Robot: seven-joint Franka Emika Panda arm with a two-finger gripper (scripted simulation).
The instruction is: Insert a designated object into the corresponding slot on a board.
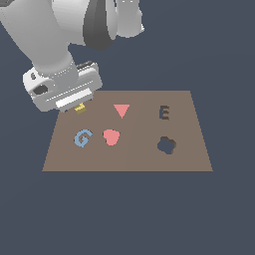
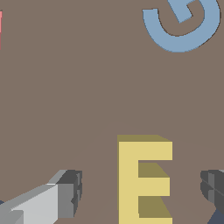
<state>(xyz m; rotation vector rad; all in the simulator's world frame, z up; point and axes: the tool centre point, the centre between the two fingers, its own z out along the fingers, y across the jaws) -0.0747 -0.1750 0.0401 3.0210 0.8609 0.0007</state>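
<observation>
The tabletop [image 1: 124, 214] is plain dark blue-grey. One thing lies right on it: the flat brown board [image 1: 134, 162], with its near edge wider than its far edge in the exterior view. The tabletop shows on all sides of the board, a wide strip near us and more at the far side. The board lies flat and touches the tabletop.

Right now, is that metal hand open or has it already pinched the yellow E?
Open. In the wrist view the hand has a finger on each side of the yellow E, with brown board showing in both gaps.
</observation>
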